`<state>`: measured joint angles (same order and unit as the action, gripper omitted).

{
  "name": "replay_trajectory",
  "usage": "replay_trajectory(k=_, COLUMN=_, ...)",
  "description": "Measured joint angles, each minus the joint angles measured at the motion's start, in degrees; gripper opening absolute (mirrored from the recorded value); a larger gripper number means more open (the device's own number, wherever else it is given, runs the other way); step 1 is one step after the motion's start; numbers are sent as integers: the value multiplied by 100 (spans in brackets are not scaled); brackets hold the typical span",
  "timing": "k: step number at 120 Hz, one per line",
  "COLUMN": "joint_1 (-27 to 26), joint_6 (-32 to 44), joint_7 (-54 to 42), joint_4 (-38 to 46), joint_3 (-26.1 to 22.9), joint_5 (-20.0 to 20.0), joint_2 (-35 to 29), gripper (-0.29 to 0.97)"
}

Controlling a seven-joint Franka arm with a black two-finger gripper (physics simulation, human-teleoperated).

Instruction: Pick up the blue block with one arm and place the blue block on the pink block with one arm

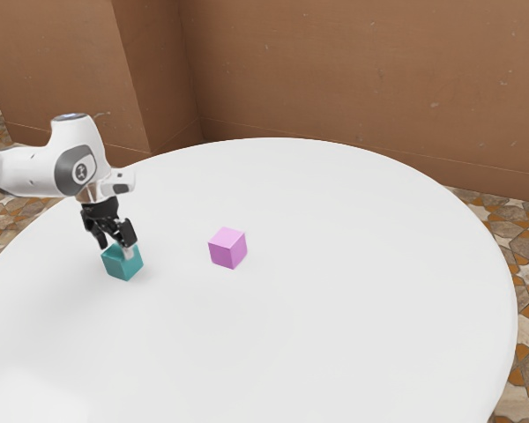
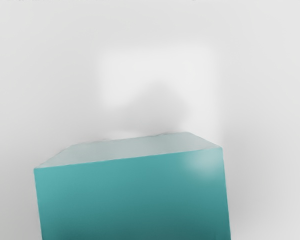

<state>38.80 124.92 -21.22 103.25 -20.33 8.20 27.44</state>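
Note:
The blue block (image 1: 123, 263), teal in colour, rests on the white round table (image 1: 335, 291) toward the exterior view's left. My gripper (image 1: 116, 248) points straight down onto it, and both fingers are still apart at the block's upper part, so it is not yet shut on the block. In the wrist view the blue block (image 2: 132, 192) looms large right beneath my hand, with its shadow on the table behind it. The pink block (image 1: 227, 247) stands alone on the table, a short way toward the exterior view's right of the blue block and apart from it.
The white tabletop spreads wide around both blocks, with its rim (image 1: 502, 291) curving down the exterior view's right. Brown walls (image 1: 361, 70) and a tiled floor (image 1: 520, 238) lie beyond the table.

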Motion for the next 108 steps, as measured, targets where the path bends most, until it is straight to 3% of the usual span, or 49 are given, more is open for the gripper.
replay_trajectory(k=108, joint_1=-38, joint_6=17, joint_7=-1, joint_4=-74, joint_3=39, joint_5=151, joint_2=316, gripper=66)
